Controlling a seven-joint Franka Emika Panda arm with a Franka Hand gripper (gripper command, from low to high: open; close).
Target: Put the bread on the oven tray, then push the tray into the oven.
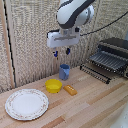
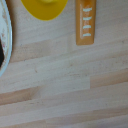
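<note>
Hovering high at frame center, the clamp [image 1: 61,52] is seen spread and empty. Nothing done yet: the bread [image 1: 70,90] lies untouched on the table, lower center beside the yellow bowl [image 1: 53,86]; the oven pan [image 1: 98,71] juts from the oven [image 1: 113,54], right.

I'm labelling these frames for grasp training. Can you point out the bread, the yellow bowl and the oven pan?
bread [image 1: 70,90]: exterior view, middle of its top face.
yellow bowl [image 1: 54,86]: exterior view, front wall below the rim.
oven pan [image 1: 107,60]: exterior view, middle of its silvery bars.
</note>
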